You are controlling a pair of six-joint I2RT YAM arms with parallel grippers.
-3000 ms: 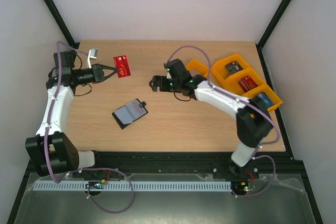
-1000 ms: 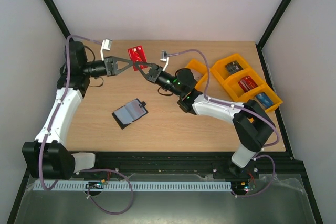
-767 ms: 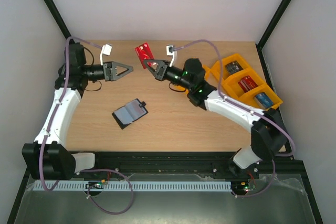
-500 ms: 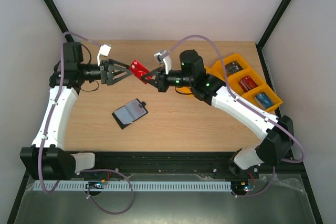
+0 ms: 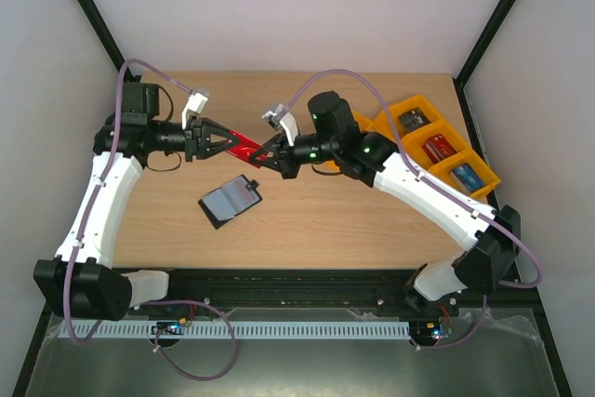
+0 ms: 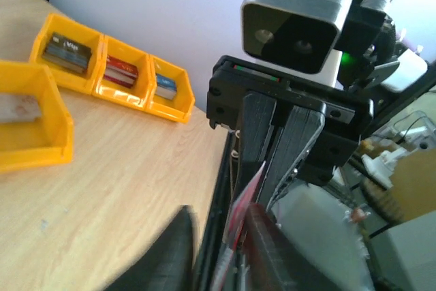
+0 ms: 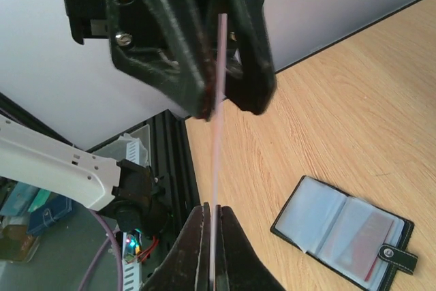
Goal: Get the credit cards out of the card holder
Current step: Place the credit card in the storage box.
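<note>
- The red credit card (image 5: 244,143) hangs in the air above the table (image 5: 325,220). It spans the short gap between the two grippers, which face each other tip to tip.
- The right gripper (image 5: 267,151) is clamped on the end of the card nearest it. Its wrist view shows the card edge-on, a thin pale line running straight out from its fingertips.
- The left gripper (image 5: 227,143) has its jaws parted, straddling the opposite end of the card. A slit of gap shows between one finger and the card face, so I judge it is not gripping.
- The card holder (image 5: 231,200) lies open on the table, below the left gripper's tips and nearer the arm bases. A reddish card (image 7: 368,236) shows through one clear pocket, so the task looks unfinished.
- Handling: the card is probably light, thin and stiff, with slick faces. It could slip if pinched near a corner and flex if squeezed edgewise. Best to take it flat across both faces, well in from the edge.
- The orange trays (image 5: 437,148) sit behind the right gripper, well apart from the card.
</note>
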